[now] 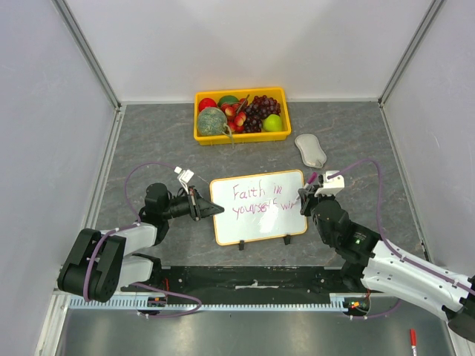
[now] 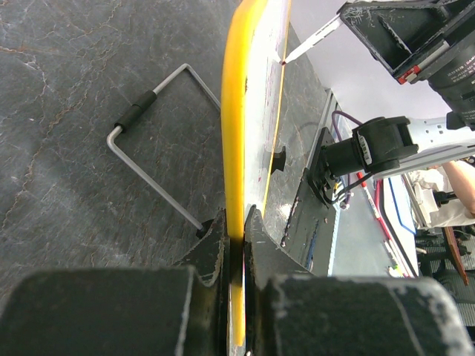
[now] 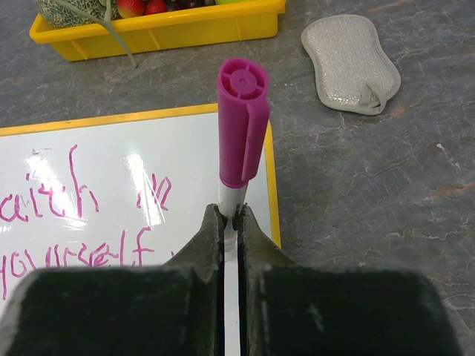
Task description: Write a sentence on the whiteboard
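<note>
The whiteboard [image 1: 256, 226], white with a yellow-orange rim, stands tilted on its wire legs in the middle of the table. The pink sentence [image 1: 256, 198] runs over two lines, "Faith in" above "yourself" and the start of another word. My left gripper [image 1: 199, 206] is shut on the board's left rim [image 2: 237, 133], which sits pinched between the fingers [image 2: 211, 248]. My right gripper [image 3: 231, 222] is shut on a white marker [image 3: 241, 126] whose magenta cap sits on its back end. The marker tip [image 2: 286, 58] touches the board near its right edge, after the last letters [image 3: 74, 196].
A yellow fruit tray [image 1: 241, 137] stands at the back centre. A grey sponge [image 1: 310, 149] lies behind and to the right of the board. The board's wire leg [image 2: 148, 148] rests on the dark tabletop. A small white mount sits on my left wrist.
</note>
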Available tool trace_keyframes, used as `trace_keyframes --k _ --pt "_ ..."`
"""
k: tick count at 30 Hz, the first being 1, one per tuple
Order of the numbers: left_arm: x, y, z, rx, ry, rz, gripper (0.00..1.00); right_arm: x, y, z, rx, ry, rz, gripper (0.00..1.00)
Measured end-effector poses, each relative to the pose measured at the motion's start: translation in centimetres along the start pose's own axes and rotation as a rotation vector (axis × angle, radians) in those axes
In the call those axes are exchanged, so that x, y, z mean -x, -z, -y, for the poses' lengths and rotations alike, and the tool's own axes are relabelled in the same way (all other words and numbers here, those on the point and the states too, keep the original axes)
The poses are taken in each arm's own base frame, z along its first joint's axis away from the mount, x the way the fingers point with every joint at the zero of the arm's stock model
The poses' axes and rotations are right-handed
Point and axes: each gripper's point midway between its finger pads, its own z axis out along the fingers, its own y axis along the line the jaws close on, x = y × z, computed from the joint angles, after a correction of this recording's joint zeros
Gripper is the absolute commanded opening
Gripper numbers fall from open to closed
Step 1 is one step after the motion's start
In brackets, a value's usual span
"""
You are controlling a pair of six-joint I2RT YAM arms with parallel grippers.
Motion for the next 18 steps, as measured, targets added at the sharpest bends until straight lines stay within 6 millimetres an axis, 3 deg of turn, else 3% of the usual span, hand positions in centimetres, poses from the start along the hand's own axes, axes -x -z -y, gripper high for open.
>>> trace_keyframes --k 18 --pt "0.0 0.0 0.0 0.0 0.0 0.0 0.02 -0.11 0.38 0.54 -0.01 0.002 -0.005 0.0"
